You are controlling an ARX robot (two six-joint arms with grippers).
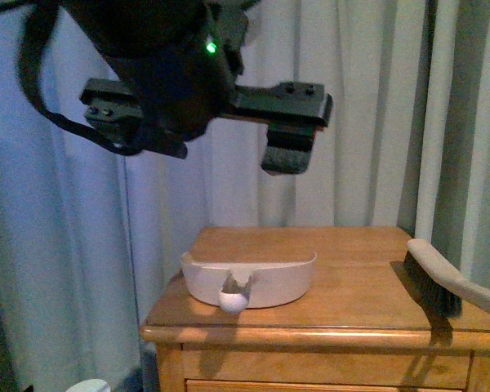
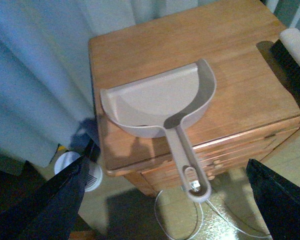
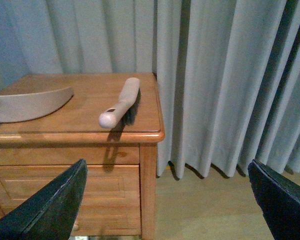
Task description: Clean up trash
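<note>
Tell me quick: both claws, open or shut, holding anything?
Left claw: open, holding nothing.
Right claw: open, holding nothing.

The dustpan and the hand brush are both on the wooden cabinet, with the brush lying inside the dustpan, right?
Not quite. The hand brush lies apart from the dustpan, on the bare top of the wooden cabinet, not inside the pan. Both are on the cabinet, as the right wrist view shows.
</note>
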